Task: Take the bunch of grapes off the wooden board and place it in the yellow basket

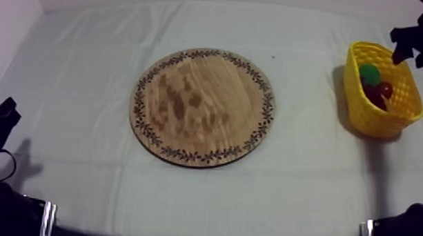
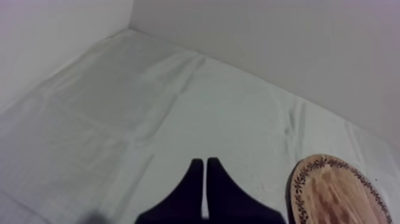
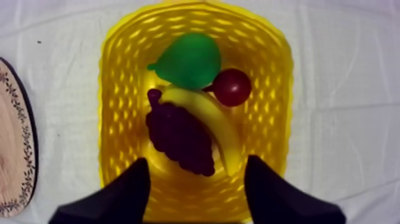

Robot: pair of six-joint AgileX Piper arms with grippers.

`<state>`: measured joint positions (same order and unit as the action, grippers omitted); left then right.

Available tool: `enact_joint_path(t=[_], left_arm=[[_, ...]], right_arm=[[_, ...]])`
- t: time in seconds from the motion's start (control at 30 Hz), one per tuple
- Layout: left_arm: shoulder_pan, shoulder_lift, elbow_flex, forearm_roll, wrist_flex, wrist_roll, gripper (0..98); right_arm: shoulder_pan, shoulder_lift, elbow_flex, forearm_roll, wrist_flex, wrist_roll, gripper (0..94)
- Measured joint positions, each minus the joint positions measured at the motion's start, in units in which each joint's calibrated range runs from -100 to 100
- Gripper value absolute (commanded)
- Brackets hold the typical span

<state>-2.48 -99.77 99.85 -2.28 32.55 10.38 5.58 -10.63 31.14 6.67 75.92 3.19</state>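
In the yellow basket (image 3: 116, 89), at the right side of the table, the bunch of grapes (image 3: 178, 137) lies on the basket floor. It rests against the banana (image 3: 221, 131), with the pear (image 3: 189, 59) and the small red fruit (image 3: 232, 86) just beyond it. We find the wooden board (image 1: 202, 106) bare at the middle of the cloth (image 1: 86, 64), well apart from the basket.

The right gripper (image 3: 197, 162) hangs directly over the basket with its jaws wide apart and nothing between them. One jaw is above the near wall on each side of the grapes. The left gripper (image 2: 205, 164) sits low at its own side beside the board's edge, its jaws pressed together as a narrow wedge and holding nothing.

We judge the placing itself complete, with the step in hand being the right arm's retreat. To do it well, we recommend:

- Keep the jaws spread while rising, so that neither pinches the grapes or the banana again.
- Lift straight up until both jaws are clear of the rim before any sideways travel. The basket looks light, and a jaw catching its woven wall could tip or drag it.
- Route the return away from the board and from the left arm's resting place.
- Leave the left arm parked, as no need for it is apparent.
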Motion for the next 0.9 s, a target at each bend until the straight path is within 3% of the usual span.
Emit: enact_joint_path(t=[0.27, 0.47, 0.7, 0.9], left_arm=[[0.00, 0.00, 0.00, 0.00, 0.00, 0.00, 0.0], [0.00, 0.00, 0.00, 0.00, 0.00, 0.00, 0.0], [0.00, 0.00, 0.00, 0.00, 0.00, 0.00, 0.0], [0.00, 0.00, 0.00, 0.00, 0.00, 0.00, 0.0]], right_arm=[[-1.84, -13.93, 14.83, 1.80, -14.96, -3.19, 27.8], [-5.24, -25.34, 26.52, 1.97, -24.28, -2.49, 18.3], [-8.31, -38.31, 39.72, 0.52, -32.56, -0.91, 3.7], [-8.80, -48.99, 48.80, -1.85, -36.73, -0.53, 0.8]])
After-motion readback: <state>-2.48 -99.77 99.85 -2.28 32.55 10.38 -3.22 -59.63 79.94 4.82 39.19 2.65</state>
